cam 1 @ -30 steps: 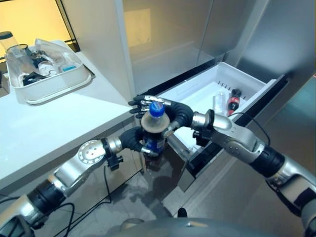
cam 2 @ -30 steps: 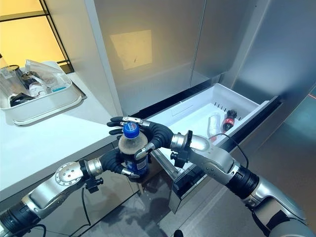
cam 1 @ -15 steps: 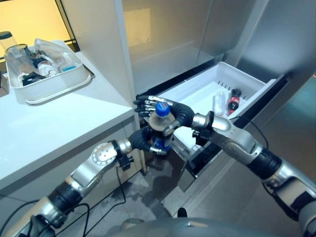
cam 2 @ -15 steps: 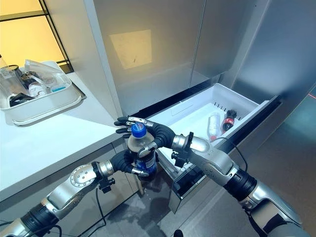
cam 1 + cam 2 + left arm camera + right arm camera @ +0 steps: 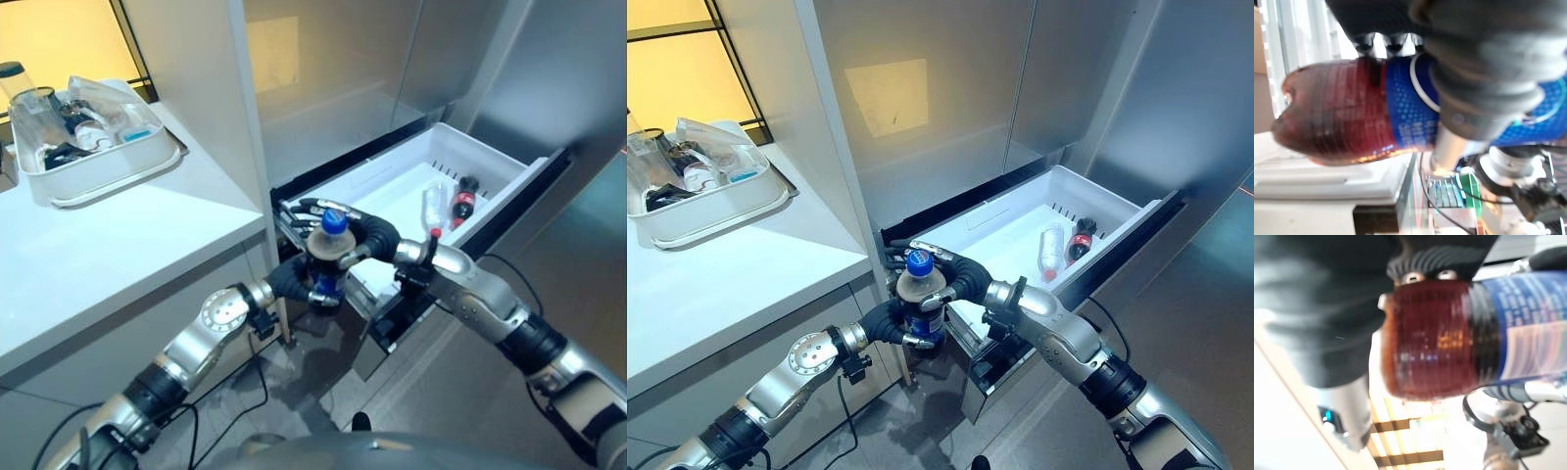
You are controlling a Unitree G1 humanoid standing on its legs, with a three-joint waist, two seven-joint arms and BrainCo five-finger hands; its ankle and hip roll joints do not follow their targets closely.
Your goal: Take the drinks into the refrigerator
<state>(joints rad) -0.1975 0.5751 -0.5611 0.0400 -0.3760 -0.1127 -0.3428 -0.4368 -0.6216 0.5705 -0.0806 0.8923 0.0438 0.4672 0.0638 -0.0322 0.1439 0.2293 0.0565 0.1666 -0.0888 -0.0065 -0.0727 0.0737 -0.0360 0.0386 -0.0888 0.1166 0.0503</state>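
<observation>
A cola bottle [image 5: 326, 250] with a blue cap and blue label stands upright in the air between both hands, just in front of the open white freezer drawer [image 5: 485, 155]. My left hand [image 5: 292, 279] is curled round its lower half, shown close up in the left wrist view on the bottle [image 5: 1337, 117]. My right hand [image 5: 372, 233] is open round its shoulder: the fingers reach behind the neck and the thumb lies across the front. The right wrist view has the bottle [image 5: 1435, 338] against the palm.
In the drawer lie a clear bottle [image 5: 434, 204] and a red-capped cola bottle [image 5: 463, 196]. The refrigerator doors above it are closed. To the left, a white counter [image 5: 127, 235] bears a tray [image 5: 108, 176] of several items. The counter's corner is close to the hands.
My left hand, with the open right hand moving along, has carried the bottle to the right and away from me, off the counter's corner and down to the drawer's near end.
</observation>
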